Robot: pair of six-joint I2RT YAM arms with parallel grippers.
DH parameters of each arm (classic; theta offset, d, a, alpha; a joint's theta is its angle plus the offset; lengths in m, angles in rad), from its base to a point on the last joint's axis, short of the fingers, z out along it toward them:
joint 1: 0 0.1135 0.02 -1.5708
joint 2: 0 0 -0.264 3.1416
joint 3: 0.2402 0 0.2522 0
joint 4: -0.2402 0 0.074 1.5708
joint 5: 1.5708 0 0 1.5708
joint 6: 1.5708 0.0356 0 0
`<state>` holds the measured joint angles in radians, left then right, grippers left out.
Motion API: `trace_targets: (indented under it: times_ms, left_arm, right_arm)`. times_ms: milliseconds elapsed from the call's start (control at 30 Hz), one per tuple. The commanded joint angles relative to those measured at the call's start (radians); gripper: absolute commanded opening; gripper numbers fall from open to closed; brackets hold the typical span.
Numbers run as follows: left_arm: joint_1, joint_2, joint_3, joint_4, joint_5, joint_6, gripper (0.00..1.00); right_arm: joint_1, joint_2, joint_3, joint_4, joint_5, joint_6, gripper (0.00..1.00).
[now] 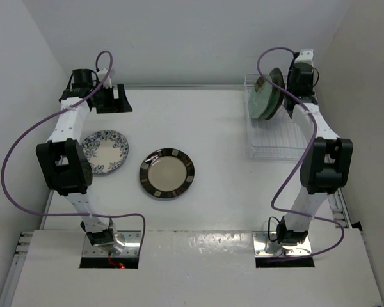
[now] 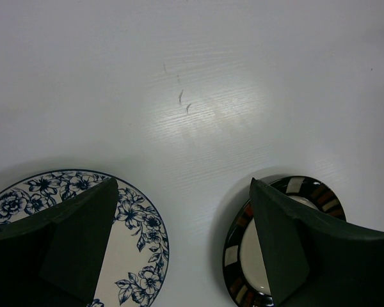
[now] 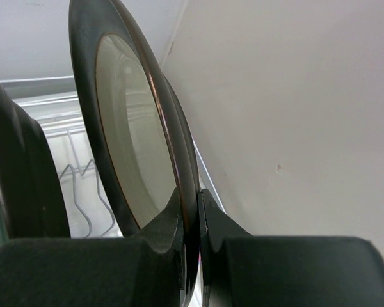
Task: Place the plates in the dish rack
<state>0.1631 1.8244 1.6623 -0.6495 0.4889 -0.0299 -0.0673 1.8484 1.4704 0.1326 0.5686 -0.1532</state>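
Over at the far right, the right fingers are clenched on the edge of a cream plate with a dark rim, holding it upright at the far end of the dish rack. Whether its lower edge rests in the rack cannot be told. A mint green plate stands on edge in the rack just beside it. The left fingers are spread wide, grasping nothing, above the bench at its far left. Two plates lie flat on the bench, near each other but apart: a white-blue floral plate on the left and a brown-striped plate toward the middle.
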Motion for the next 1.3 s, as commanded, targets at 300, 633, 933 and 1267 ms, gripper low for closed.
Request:
trace_targets:
  times_ms: [300,633,933,1267]
  left_arm:
    - [-0.004,-0.037,-0.003,0.014,0.011,0.01,0.88]
    - [-0.004,-0.037,-0.003,0.014,0.011,0.01,0.88]
    - [-0.004,-0.037,-0.003,0.014,0.011,0.01,0.88]
    - [-0.004,-0.037,-0.003,0.014,0.011,0.01,0.88]
  right_arm:
    - [0.027,-0.129,0.077,0.205,-0.013,0.007,0.0]
    - [0.023,-0.087,0.018,0.214,0.031,-0.009,0.0]
    - [0.02,-0.058,-0.019,0.179,0.056,0.075,0.0]
    - [0.021,-0.035,-0.079,0.18,0.031,0.127,0.0]
